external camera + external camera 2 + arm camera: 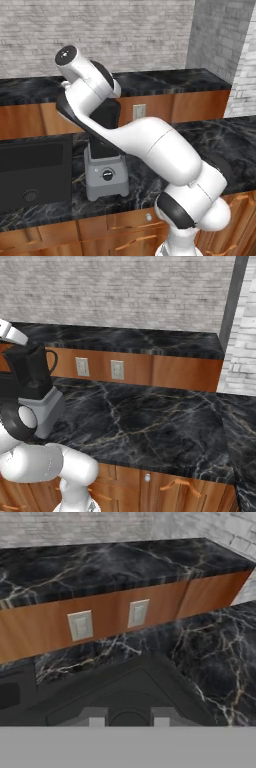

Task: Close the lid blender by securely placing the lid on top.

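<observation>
The blender (106, 176) stands on the dark marble counter, with its grey base and round black dial toward me. My arm crosses in front of its tall black jar (29, 373). In the hand view the black rounded-square lid (131, 684) lies directly under my gripper (129, 719). The two grey fingertips (98, 717) flank a round raised part at the lid's middle and look shut on it. Whether the lid is sitting on the jar's rim or hovering just above it I cannot tell.
A black sink (30, 175) is sunk into the counter left of the blender. Behind it a wood-faced step with wall outlets (116, 370) carries a higher marble ledge (150, 341). Open counter (150, 416) stretches to the blender's right. Brick walls close the back.
</observation>
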